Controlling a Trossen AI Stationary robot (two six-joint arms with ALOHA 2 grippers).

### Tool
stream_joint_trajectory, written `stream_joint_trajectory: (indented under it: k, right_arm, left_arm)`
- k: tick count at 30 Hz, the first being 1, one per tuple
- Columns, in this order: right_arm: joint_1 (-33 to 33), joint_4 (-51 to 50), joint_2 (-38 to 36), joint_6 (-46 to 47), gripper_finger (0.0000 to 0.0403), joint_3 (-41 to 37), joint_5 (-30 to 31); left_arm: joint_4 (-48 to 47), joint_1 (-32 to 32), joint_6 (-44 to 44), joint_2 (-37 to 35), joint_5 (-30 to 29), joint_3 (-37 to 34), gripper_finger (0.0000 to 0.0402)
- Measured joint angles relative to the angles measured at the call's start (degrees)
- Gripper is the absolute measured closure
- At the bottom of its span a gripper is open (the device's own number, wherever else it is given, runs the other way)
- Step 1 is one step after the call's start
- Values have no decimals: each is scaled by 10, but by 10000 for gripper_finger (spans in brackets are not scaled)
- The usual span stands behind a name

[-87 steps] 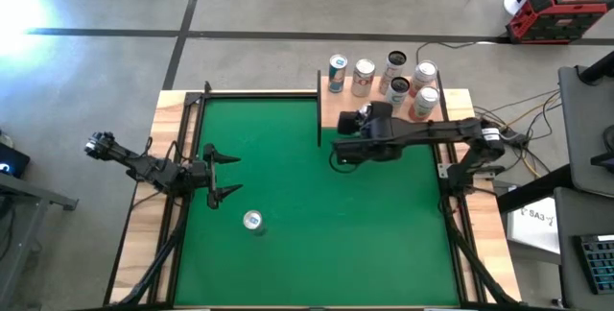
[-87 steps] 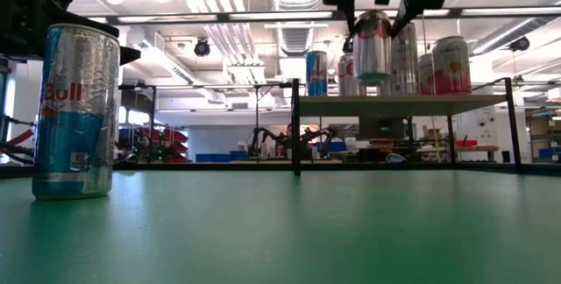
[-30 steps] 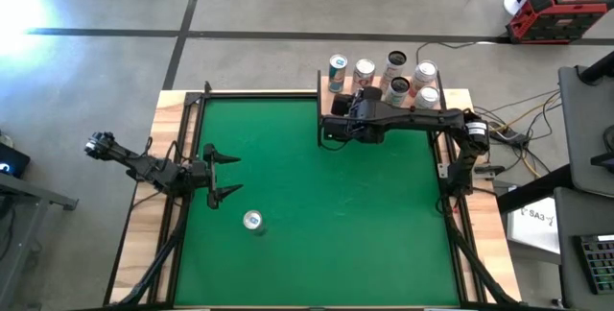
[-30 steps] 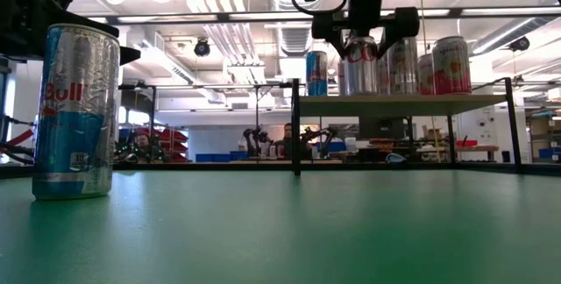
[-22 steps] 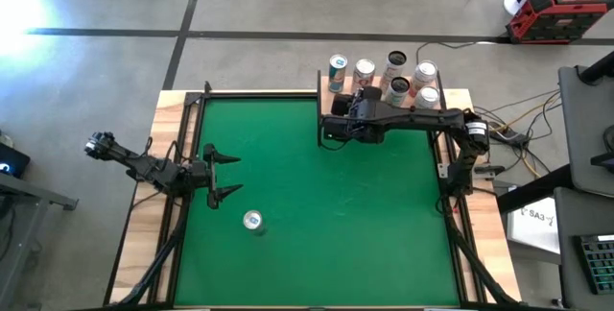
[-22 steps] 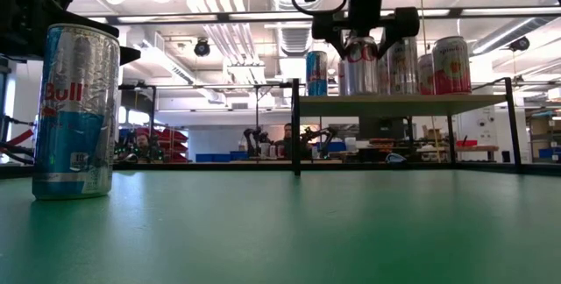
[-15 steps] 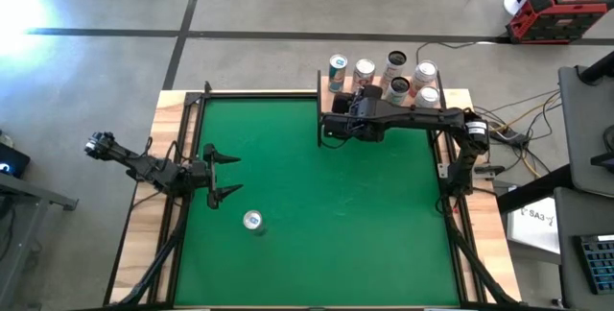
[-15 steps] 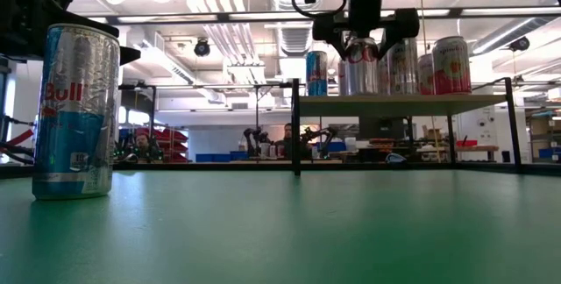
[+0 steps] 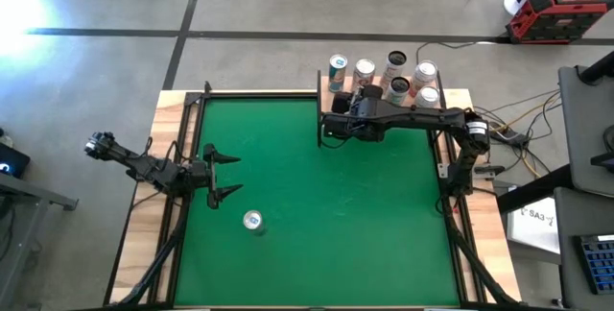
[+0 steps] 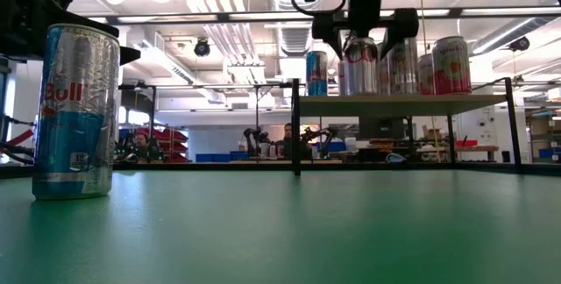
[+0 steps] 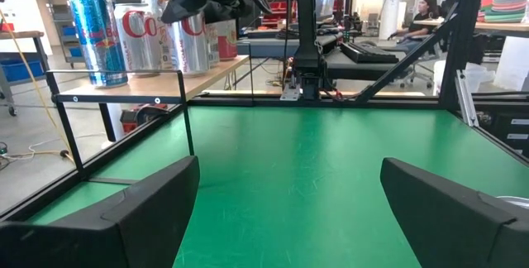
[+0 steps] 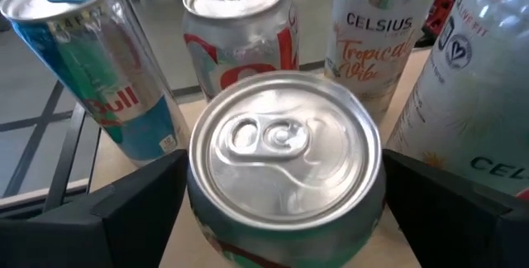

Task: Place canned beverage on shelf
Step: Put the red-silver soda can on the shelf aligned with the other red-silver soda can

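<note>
Right end effector (image 12: 281, 198) open around a cylindrical aluminium can (image 12: 285, 148) on the pale-wood shelf (image 10: 399, 102).

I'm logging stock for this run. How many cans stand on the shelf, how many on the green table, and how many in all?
Cans on the shelf: 7
Red Bull can on the green table: 1
Total: 8
</note>
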Motion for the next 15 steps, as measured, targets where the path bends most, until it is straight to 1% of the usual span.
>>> stream_joint_trajectory:
  k: [4,9,12,15]
  right_arm:
    - [1,3,0,0,23,0,-25]
    - [2,4,0,-1,23,0,-73]
    - [2,3,0,-11,23,0,-89]
    - [2,3,0,-25,23,0,-118]
  left_arm:
    - [0,0,0,0,0,0,41]
    - [0,0,0,0,0,0,41]
    - [0,0,0,0,0,0,41]
    - [0,0,0,0,0,0,41]
